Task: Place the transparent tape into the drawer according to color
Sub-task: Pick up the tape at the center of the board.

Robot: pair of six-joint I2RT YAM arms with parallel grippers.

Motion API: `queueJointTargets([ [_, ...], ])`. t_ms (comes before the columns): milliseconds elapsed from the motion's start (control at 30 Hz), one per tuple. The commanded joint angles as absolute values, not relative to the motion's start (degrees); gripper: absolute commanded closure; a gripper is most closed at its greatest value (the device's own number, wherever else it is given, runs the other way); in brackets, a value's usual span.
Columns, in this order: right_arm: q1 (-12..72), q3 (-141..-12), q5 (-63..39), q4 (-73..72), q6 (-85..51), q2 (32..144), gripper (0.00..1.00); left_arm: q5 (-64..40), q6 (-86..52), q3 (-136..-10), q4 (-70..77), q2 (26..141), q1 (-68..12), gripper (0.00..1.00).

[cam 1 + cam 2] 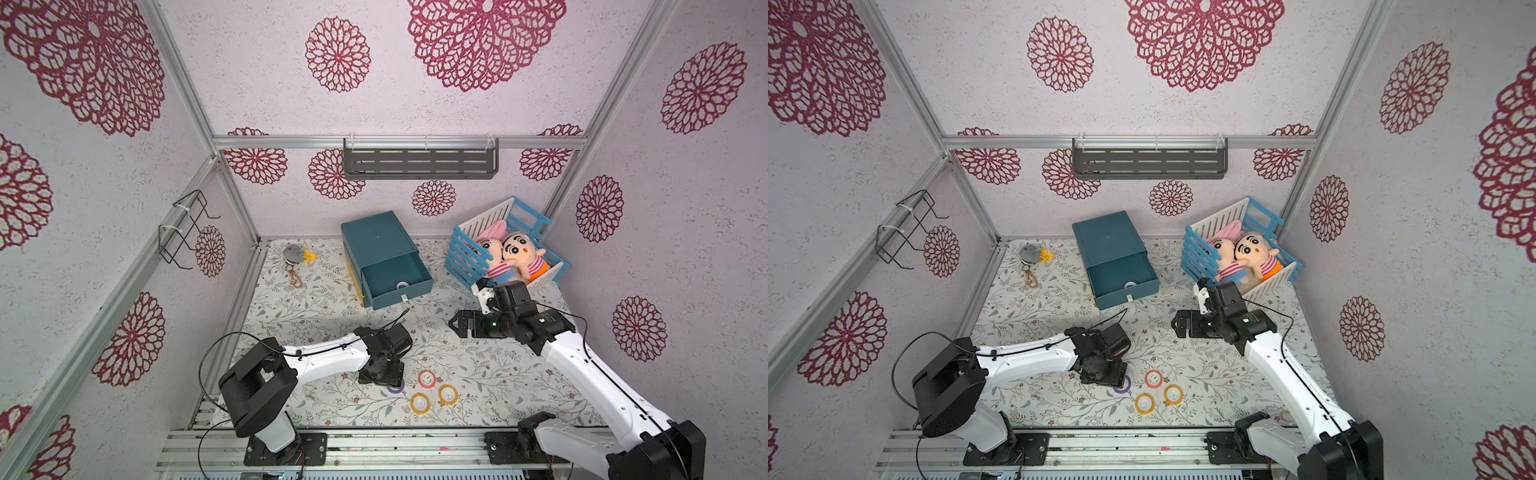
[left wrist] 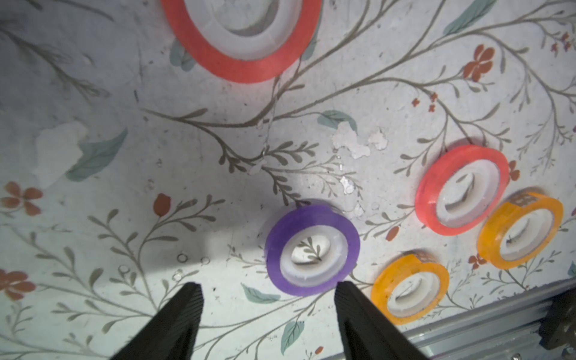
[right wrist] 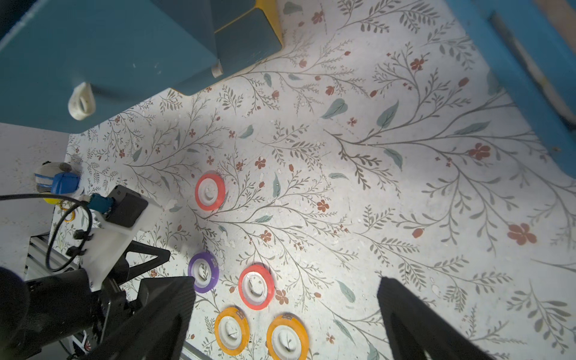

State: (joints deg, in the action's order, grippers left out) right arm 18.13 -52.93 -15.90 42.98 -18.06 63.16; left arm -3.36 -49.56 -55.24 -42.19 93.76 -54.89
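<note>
Several tape rolls lie flat on the floral mat near the front edge. In the left wrist view there are a purple roll point(image 2: 312, 249), two red rolls point(image 2: 461, 190) point(image 2: 241, 34) and two yellow-orange rolls point(image 2: 410, 288) point(image 2: 520, 229). My left gripper point(image 2: 268, 290) points down at the mat and is open. The purple roll lies just beyond its fingertips, close to one finger point(image 2: 349, 296), with nothing between the jaws. My right gripper point(image 1: 453, 322) hovers open and empty, right of the teal drawer unit point(image 1: 376, 239). Its top drawer point(image 1: 411, 291) is pulled out with one roll point(image 1: 402, 285) inside.
A blue-and-white crate point(image 1: 461, 253) with two plush dolls stands at the back right, close behind the right wrist. A grey-and-yellow toy point(image 1: 297, 254) with a keyring lies at the back left. An aluminium rail point(image 1: 374, 440) runs along the front edge, just past the rolls.
</note>
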Motion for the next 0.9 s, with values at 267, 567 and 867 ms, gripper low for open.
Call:
queueJointTargets([
  [267,15.69,-52.05,-18.10,40.95,-16.40,61.09,0.01,-3.22,-49.22,-56.67,-40.90,97.78,-56.16,0.45],
  [567,14.59,-52.47,-18.46,41.54,-15.79,61.31,0.01,-3.97,-49.57,-57.26,-39.14,100.60,-57.04,0.58],
  [867,14.01,-52.61,-18.54,42.41,-15.38,60.90,0.01,-4.14,-49.78,-57.18,-38.87,102.96,-57.81,0.82],
])
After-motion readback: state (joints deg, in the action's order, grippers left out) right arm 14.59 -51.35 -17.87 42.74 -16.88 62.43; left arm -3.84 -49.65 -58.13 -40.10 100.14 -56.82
